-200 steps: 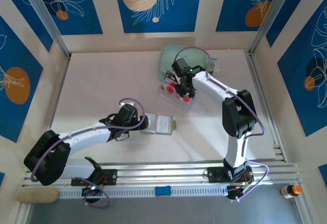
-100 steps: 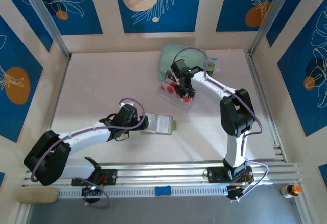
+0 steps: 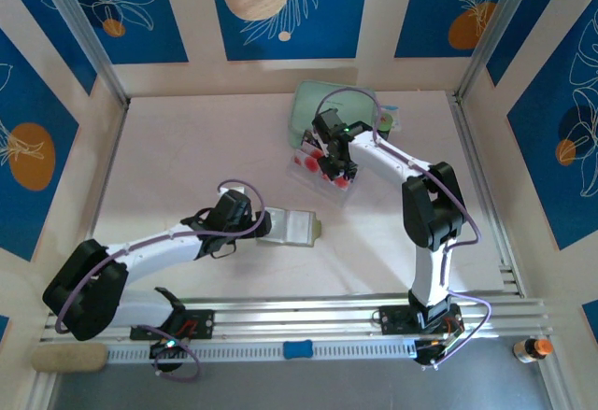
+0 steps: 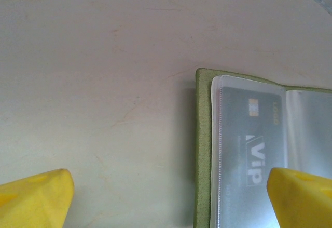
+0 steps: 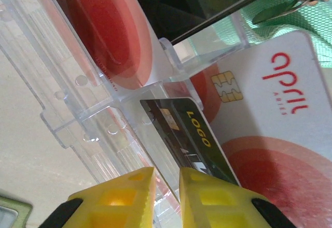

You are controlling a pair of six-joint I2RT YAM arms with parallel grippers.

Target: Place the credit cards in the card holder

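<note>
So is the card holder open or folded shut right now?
Open: the card holder lies spread flat, its clear inner sleeve showing a grey VIP card.

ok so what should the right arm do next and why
Probably close the right end effector the rest of the way: it looks still part open around the dark card standing in the clear tray, and the card holder lies open.

table [image 3: 187, 148] left-centre — bare | clear tray [image 5: 72, 103] walls hem credit cards [image 5: 270, 134] | mint case [image 3: 306, 116] behind
</note>
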